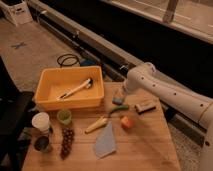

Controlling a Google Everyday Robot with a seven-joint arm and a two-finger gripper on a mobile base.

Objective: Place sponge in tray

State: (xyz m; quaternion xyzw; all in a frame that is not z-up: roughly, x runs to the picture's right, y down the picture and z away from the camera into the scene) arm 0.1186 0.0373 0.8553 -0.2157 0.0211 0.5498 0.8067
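Yellow-orange plastic makes up the tray (69, 104), which sits on the upper left part of the wooden table (150, 145) and holds one long pale-handled utensil (75, 89) lying on a slant (nothing else shows inside it). The blue sponge (118, 99) lies on the table just right of the tray's right wall, near the table's far edge. The pincer (121, 92) is right over the sponge at the end of the white arm (165, 90), which reaches in from the right of the frame; whether it is apart, together or clamped on the sponge cannot be told. At the lower left stand one white cup (41, 121), one green cup (64, 116) and one small dark container (42, 144), beside one bunch of dark grapes (66, 142). In the middle lie one pale yellow stick-shaped item (96, 125), one small green item (119, 108), one orange fruit (127, 122) and one pale blue-grey cloth (105, 142). One brown block (145, 106) rests near the right edge. The widest bare wood is at the lower right of the table.
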